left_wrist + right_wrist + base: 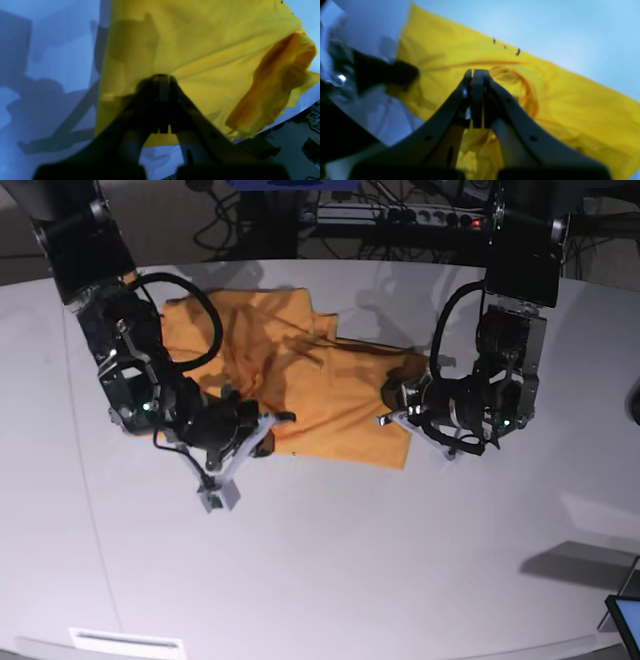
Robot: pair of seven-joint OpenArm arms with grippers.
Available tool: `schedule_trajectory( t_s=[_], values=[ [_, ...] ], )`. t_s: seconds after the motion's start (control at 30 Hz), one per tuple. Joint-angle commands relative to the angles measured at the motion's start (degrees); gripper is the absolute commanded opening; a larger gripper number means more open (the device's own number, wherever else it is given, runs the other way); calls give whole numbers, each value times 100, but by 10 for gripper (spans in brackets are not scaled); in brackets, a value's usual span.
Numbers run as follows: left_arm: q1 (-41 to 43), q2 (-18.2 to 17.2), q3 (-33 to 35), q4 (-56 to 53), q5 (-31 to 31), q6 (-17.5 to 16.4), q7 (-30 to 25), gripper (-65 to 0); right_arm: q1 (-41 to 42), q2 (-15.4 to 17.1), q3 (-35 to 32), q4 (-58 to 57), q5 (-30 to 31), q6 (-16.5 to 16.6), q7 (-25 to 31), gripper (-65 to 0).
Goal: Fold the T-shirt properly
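Raised above the table, both end effectors [283,418] [392,397] pinch the T-shirt [300,370].

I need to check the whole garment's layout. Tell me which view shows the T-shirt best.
The base view: it alone shows the whole T-shirt spread on the white table, with the right gripper and left gripper at opposite edges. The left wrist view shows only stretched cloth and a bunched fold; the right wrist view is a blurred close-up.
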Motion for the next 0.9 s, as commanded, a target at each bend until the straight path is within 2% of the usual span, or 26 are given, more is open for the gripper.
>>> schedule_trajectory(
  t_s=[0.0,0.17,0.33,0.57,0.67,0.87],
  values=[
    [-6,-63,0,24,216,73,95,-650,122,34,49,220,3,-85,-21,-650],
    [-6,-63,0,-3,216,73,95,-650,78,-107,31,695,11,-111,-91,-650],
    [-6,-63,0,-3,216,73,95,-650,-80,-643,-75,915,11,-111,-381,-650],
    [-6,-63,0,-3,216,73,95,-650,-71,-1232,-822,757,-15,-120,-407,-650],
    [-6,-63,0,24,216,73,95,-650,-80,-1355,-901,537,-15,-120,-399,-650],
    [-6,-63,9,24,216,73,95,-650,-80,-1355,-901,-17,-24,-146,-363,-650]
  ],
)
